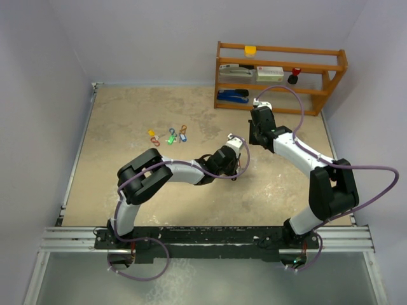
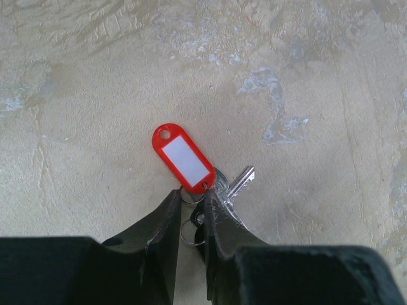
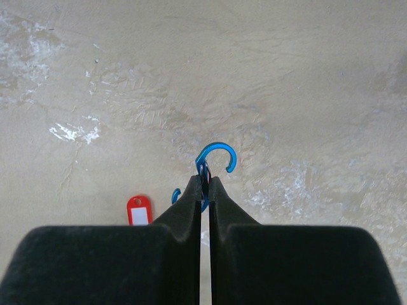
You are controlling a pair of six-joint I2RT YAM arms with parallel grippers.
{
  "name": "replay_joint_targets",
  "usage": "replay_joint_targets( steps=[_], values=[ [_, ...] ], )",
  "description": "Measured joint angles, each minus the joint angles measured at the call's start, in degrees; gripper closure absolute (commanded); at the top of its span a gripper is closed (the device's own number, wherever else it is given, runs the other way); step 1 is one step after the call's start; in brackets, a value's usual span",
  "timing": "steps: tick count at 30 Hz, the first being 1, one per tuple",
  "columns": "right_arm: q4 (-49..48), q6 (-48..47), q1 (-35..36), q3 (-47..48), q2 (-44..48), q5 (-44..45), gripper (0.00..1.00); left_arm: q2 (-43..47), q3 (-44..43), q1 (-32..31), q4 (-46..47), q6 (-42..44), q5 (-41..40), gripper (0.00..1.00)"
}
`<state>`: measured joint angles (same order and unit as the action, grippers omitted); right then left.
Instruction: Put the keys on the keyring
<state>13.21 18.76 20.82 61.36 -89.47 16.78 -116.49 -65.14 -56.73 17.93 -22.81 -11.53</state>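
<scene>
the left gripper hangs low over the red-tagged key, which lies flat on the beige table. its jaws stand narrow, with a slim gap. the small wire rings at the tag's lower end sit in that gap, and the fingertips touch the tag's end. whether the rings are pinched cannot be told. the right gripper is clamped tight on a blue s-shaped clip, one hook curling out past the tips. the yellow-tagged key, green-tagged key and blue-tagged key lie close together, well apart from both grippers.
</scene>
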Motion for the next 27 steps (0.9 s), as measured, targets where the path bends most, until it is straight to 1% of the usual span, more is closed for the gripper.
replay_joint_targets(
  steps=[9,12,22,27],
  values=[
    [-0.2,0.0,0.0,0.0,0.0,0.0,1.00,0.0,0.0,0.0,0.0,0.9,0.0,0.95],
    [-0.2,-0.1,0.0,0.0,0.0,0.0,1.00,0.0,0.0,0.0,0.0,1.1,-0.1,1.00],
    [-0.3,-0.1,0.0,0.0,0.0,-0.5,1.00,0.1,0.0,0.0,-0.5,1.7,-1.0,1.00],
    [-0.3,-0.1,0.0,0.0,0.0,-1.2,1.00,1.6,0.4,0.0,-1.7,2.5,-1.4,1.00]
  ],
)
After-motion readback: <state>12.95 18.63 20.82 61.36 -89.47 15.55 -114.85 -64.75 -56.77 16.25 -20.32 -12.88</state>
